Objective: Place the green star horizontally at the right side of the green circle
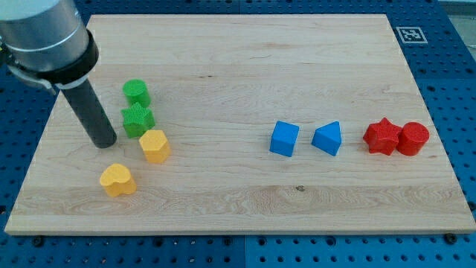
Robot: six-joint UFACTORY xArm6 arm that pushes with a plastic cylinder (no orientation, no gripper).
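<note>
my tip (105,141) beside green star (137,120), below green circle (136,92)

Wooden table (238,67) carrying, rightward from the yellow heart: green circle (136,91), green star (137,120), yellow hexagon (155,145), blue cube (284,138), blue triangle (328,138), red star (381,136), red cylinder (413,138).

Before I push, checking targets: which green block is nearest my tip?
The green star, just right of my tip; the green circle lies farther up.
</note>
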